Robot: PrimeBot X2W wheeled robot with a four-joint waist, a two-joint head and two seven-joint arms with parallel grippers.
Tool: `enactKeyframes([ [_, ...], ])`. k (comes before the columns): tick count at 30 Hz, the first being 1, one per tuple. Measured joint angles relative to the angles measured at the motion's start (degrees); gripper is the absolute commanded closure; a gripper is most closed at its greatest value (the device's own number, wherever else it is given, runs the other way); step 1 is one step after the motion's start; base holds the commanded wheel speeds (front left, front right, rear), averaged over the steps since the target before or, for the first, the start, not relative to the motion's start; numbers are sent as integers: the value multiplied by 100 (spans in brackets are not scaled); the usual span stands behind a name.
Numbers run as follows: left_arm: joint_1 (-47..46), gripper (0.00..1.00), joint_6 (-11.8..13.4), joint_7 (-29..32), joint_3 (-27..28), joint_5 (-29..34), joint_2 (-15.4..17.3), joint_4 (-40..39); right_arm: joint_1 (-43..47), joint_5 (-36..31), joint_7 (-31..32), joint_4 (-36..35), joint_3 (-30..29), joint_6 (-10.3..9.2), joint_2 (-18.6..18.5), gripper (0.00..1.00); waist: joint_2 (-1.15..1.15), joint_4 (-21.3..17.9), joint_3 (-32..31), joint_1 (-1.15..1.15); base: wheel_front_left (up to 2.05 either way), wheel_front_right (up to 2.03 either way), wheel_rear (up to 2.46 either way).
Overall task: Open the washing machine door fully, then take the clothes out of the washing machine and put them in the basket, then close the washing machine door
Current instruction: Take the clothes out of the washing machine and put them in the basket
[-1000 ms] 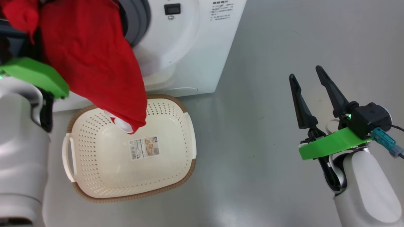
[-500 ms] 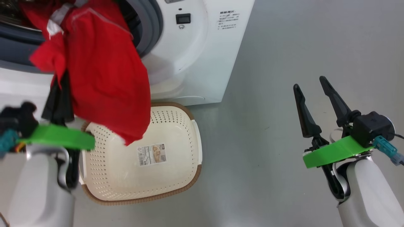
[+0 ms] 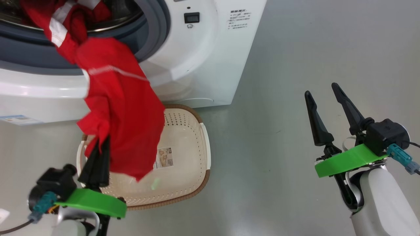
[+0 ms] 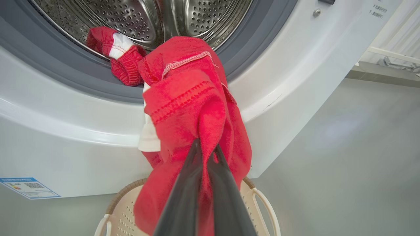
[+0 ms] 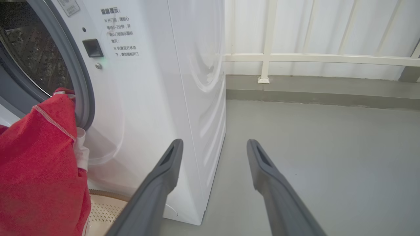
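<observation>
Set against the basket, the left gripper (image 3: 99, 152) has dropped back and low since a second ago, dragging the bright red fabric garment with white trim (image 3: 121, 111) further out of the big white front-loading washing machine (image 3: 197, 65). The head camera has been shifting too, so part of that change is the view's own. The cloth is now stretching from the perforated steel drum (image 4: 157, 16) over the grey rubber gasket (image 4: 65, 75) and hanging above the small cream perforated plastic basket with a brown woven-look rim (image 3: 200, 177), its lower tip dangling over the basket's inside. A red fold with a white cuff (image 4: 113, 46) is lying on the drum lip, so the extraction is looking unfinished and more pulling seems needed before any release. The left arm is reaching up from the lower left, its dark fingers pinching a bunch of red fabric tightly. The right gripper (image 3: 321, 89) is idling well apart over the grey floor (image 3: 295, 49), fingers spread wide and carrying nothing.
</observation>
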Motion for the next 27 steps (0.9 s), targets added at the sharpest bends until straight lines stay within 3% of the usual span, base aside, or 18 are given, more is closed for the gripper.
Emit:
enactKeyframes([
  [4,136,100,0,51,-144,3,-11,237,-3,0,0,1,8,0,3,0,0,-19,45,0,0,0,0],
  [10,43,100,-2,-73,-243,14,-21,1326,-23,0,0,-4,16,0,4,0,0,-72,121,0,0,0,0],
  [27,-2218,100,-236,-566,-843,241,-155,5149,-302,-1,0,-60,166,0,43,0,0,-283,610,0,0,0,0],
])
